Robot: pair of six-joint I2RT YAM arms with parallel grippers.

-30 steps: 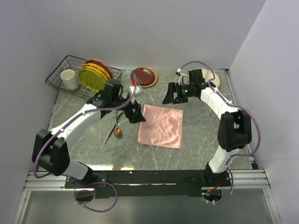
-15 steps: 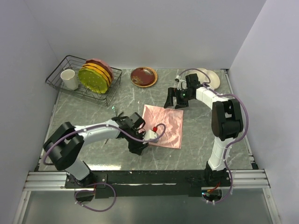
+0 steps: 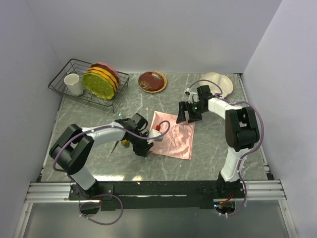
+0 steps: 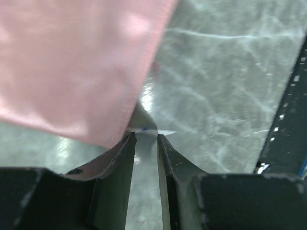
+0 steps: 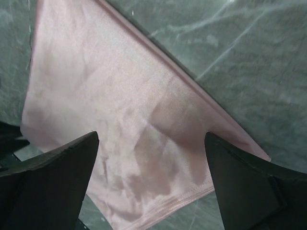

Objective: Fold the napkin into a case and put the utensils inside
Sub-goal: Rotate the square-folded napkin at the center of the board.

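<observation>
The salmon-pink napkin lies flat on the marble table, roughly square. My left gripper sits low at its near-left corner. In the left wrist view the napkin ends right at the left fingertip, and the left gripper is open by a narrow gap with bare table showing through it. My right gripper hovers wide open over the far-right corner; in its own view the right gripper straddles the napkin. The utensils lie left of the cloth, mostly hidden under my left arm.
A wire dish rack at the back left holds upright plates and a white cup. A brown plate sits at the back middle and white dishes at the back right. Walls close in on three sides.
My left arm swung from the napkin's far-left side down to its near-left corner, and its jaws narrowed. My right gripper slid nearer, over the far-right corner.
</observation>
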